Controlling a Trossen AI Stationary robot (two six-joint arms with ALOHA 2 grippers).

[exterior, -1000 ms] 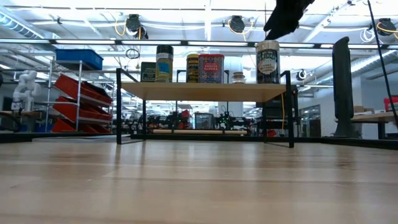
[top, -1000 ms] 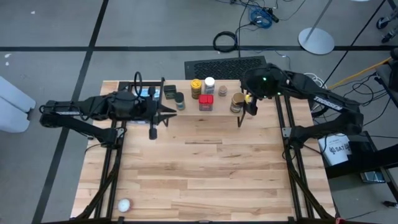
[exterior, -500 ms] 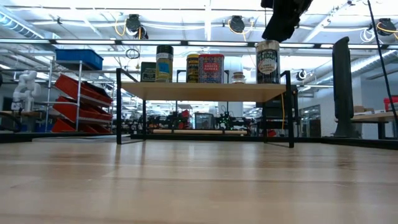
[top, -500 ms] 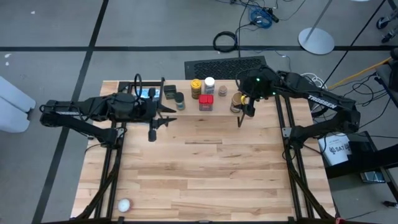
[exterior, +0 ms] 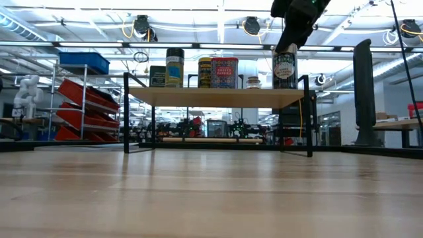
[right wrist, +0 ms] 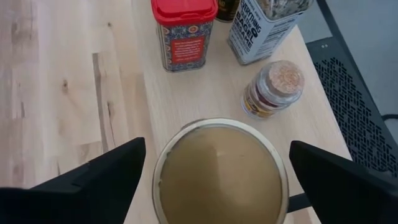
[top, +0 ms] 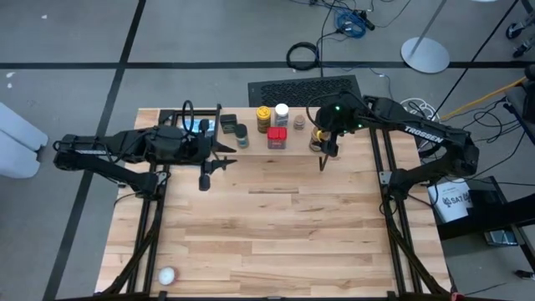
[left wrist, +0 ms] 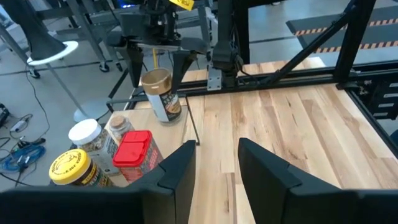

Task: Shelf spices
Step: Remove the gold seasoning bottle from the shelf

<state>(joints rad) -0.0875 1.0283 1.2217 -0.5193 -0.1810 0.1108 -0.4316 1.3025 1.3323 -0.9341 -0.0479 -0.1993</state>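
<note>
Right gripper [right wrist: 217, 180] hung w/ fingers spread wide either side of the tan-lidded jar [right wrist: 219, 171], centre-bottom of frame, not closed on it. Jar stood on the shelf [exterior: 215, 96], at its right end. Beyond it the red tin [right wrist: 184, 31] and white-lidded jar [top: 282, 112] were up too; all seven looked shelved, so nearly done. Left gripper [left wrist: 212, 163] waited mid-left, open, empty. Contact w/ the jar couldn't be made out.

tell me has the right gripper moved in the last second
Yes. In the low view the right gripper has come down a little over the tan-lidded jar. The jar on the shelf has not shifted.
</note>
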